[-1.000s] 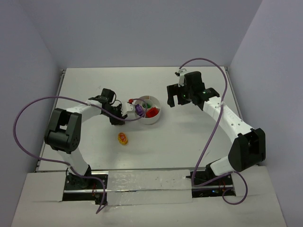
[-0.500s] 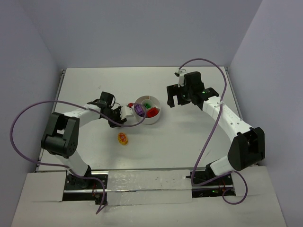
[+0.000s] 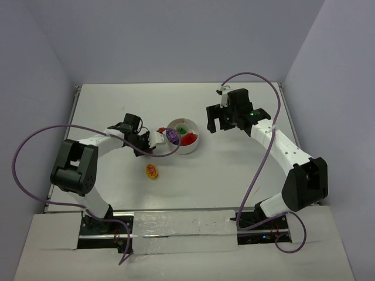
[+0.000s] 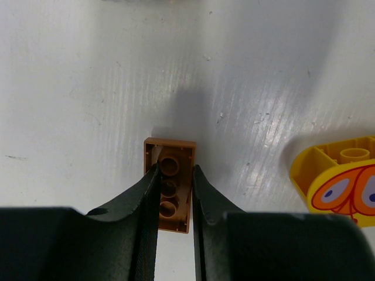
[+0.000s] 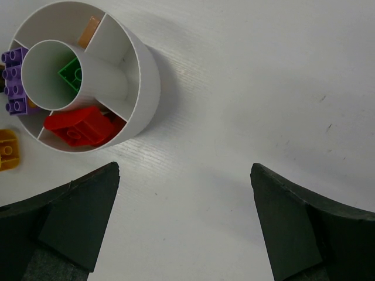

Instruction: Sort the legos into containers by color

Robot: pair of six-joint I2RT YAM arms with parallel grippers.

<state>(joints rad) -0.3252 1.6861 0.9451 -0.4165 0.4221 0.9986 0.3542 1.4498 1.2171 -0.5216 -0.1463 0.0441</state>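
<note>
In the left wrist view a brown-orange lego lies on the table with its hollow underside up. My left gripper is shut on it, one finger pressed to each long side. From above, the left gripper sits low just left of the white round dish. Its containers hold purple legos, a green one, red ones and an orange piece. The round yellow-and-red lego lies loose on the table. My right gripper hangs wide open, right of the dish.
An orange-yellow brick lies on the table just outside the dish at the left edge of the right wrist view. The round yellow piece lies close to the right of the left fingers. Purple cables loop over both arms.
The left arm has hardly moved. The right arm has not moved.
</note>
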